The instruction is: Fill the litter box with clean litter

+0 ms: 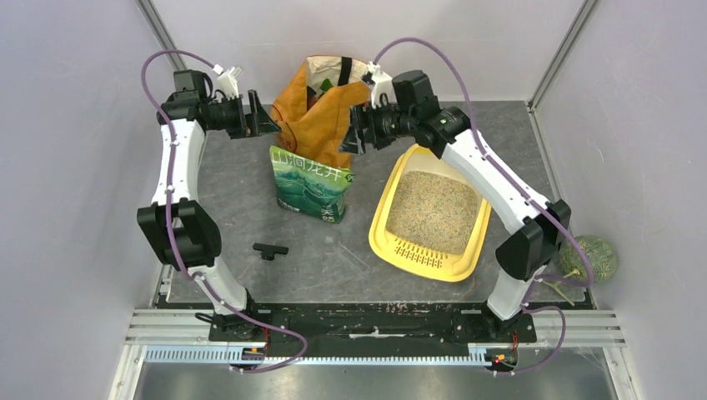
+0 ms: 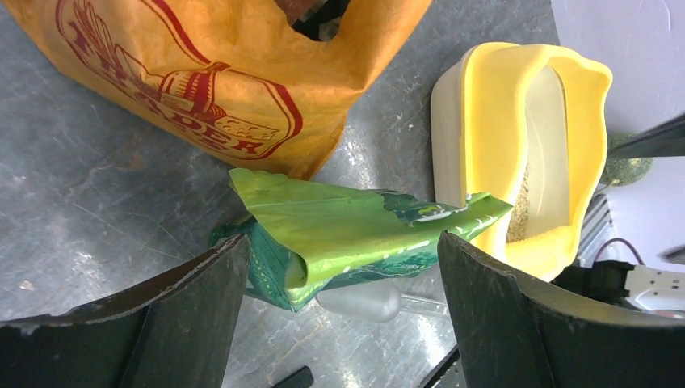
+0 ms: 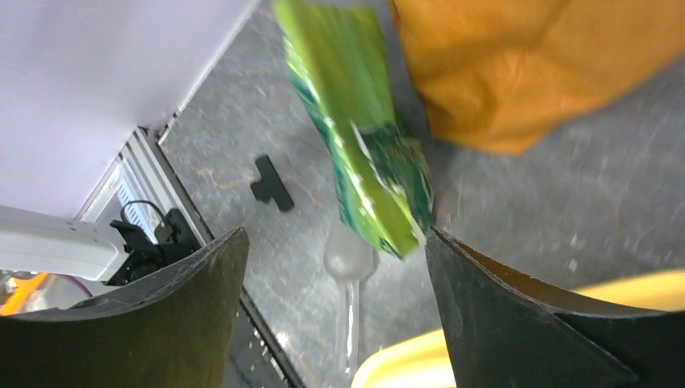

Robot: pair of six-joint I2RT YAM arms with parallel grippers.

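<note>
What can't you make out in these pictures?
- Inside the orange bag: top view, its folds cover it.
- Print on the green litter bag: right wrist view, blurred.
- Floor of the litter box: left wrist view, mostly behind its yellow rim.
- The round green thing: top view, partly behind the right arm, unidentifiable.

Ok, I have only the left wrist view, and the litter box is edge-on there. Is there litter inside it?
Observer: Yes. In the top view, litter covers the floor of the litter box.
Operator: And the right pincer, does it hold something?
Observer: No. The right pincer is open and empty, close to the orange bag.
Operator: Is anything loose near the left arm?
Observer: A small black T-shaped piece lies on the table, nearer the arm bases than the green bag.
</note>
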